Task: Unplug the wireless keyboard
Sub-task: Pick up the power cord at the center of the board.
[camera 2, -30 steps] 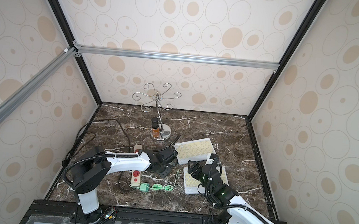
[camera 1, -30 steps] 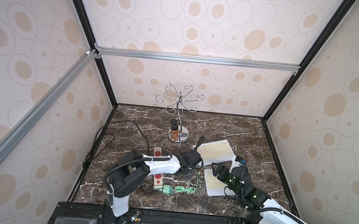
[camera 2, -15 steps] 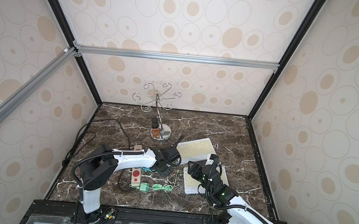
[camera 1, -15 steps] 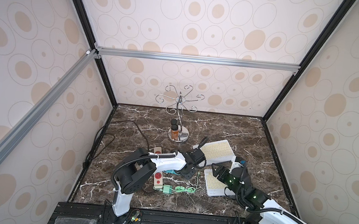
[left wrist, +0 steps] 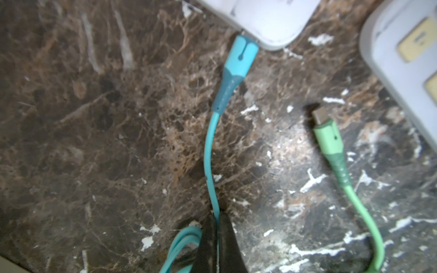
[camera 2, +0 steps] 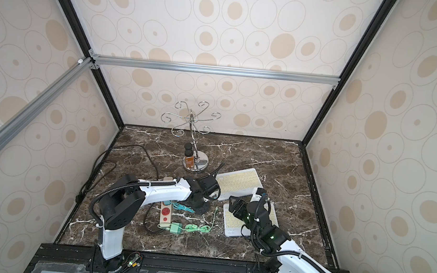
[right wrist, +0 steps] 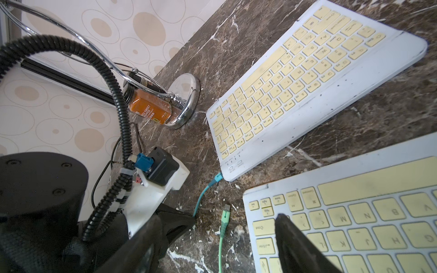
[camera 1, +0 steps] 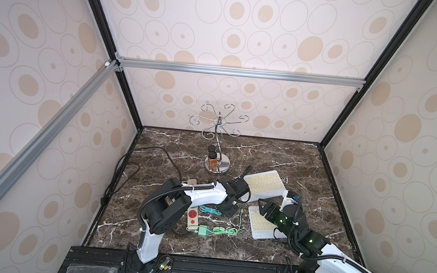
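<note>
Polished brown marble-look surface (camera 1: 265, 152); matt, slightly scuffed white plastic keyboard (right wrist: 307, 71) with cream keys; mirror-bright chromed metal stand (camera 1: 224, 168); smooth, rubbery turquoise cable (left wrist: 210, 141).

Stock I count on my tabletop (camera 1: 278, 154):

- Keyboards, white with cream keys: two, the far keyboard (camera 1: 263, 186) and the near keyboard (camera 1: 260, 224).
- Charging cables: two, the teal cable (left wrist: 210, 146) and the green cable (left wrist: 354, 201).
- Cable plugs seated in a keyboard: one, the teal. Lying loose: one, the green.
- Power strip (camera 1: 192, 219), white with a red socket: one.
- Green charger block (camera 1: 202, 231): one.
- Beige plug (camera 1: 192, 181) at the strip's far end: one.
- Black cord (camera 1: 156, 150): one.
- Chrome hook stand (camera 1: 224, 167): one.
- Bottles at the stand: two, the orange bottle (right wrist: 151, 110) and the dark bottle (right wrist: 139, 79).
</note>
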{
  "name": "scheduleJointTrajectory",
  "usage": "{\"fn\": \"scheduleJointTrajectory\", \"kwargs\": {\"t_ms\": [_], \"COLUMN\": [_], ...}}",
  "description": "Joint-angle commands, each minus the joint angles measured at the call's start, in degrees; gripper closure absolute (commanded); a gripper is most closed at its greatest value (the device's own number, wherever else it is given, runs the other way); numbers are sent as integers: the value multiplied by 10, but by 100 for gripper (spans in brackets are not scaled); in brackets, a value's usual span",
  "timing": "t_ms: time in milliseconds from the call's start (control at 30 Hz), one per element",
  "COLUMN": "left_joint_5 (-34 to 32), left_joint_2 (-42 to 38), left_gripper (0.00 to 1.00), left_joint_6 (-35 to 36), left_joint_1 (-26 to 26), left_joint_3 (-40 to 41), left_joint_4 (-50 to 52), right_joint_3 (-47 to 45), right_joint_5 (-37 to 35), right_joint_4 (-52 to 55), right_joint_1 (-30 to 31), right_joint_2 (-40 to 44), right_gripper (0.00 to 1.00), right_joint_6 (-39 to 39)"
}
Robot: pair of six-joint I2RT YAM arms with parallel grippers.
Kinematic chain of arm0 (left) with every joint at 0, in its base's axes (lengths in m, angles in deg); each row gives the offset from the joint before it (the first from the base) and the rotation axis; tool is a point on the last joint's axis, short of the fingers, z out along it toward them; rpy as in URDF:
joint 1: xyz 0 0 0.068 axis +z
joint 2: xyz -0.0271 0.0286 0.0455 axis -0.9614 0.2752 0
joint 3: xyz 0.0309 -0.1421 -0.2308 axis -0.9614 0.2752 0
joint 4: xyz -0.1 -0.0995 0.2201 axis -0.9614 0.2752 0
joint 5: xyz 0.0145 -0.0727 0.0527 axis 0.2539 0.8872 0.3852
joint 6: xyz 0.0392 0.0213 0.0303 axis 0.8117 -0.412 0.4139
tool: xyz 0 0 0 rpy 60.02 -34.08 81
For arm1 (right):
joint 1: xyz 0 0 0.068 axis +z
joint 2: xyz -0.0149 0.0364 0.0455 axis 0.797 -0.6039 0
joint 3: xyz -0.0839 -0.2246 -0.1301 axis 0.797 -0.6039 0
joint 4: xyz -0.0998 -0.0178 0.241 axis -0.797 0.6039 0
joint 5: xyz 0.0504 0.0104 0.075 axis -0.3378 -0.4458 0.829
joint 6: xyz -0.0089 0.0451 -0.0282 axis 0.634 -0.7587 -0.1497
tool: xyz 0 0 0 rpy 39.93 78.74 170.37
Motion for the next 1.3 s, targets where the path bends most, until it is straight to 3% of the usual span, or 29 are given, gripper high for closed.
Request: {"fn": "scheduleJointTrajectory", "kwargs": {"t_ms": [0,233,533,1267], "left_joint_5": [-6,-26,-30,-5], "left_joint_2": [16,-40,-154,-157], "left_gripper": [100,100,100,100], "left_joint_6": [23,58,63,58], "left_joint_1": [12,13,13,12], "left_joint_3": [-5,-25,26,35], "left_joint_4": [39,15,-47,-46], "right_joint_3": [-11,6,17,-12], "right_joint_5": [2,51,101,70], "right_joint_4": [-19,-69,-183,-536], "right_joint_1": [-1,-1,8,53], "right_joint_2": [-16,-90,-205,-442], "right_gripper": [23,22,22,17], "right_joint_6": [-7,-6,-39,-226]}}
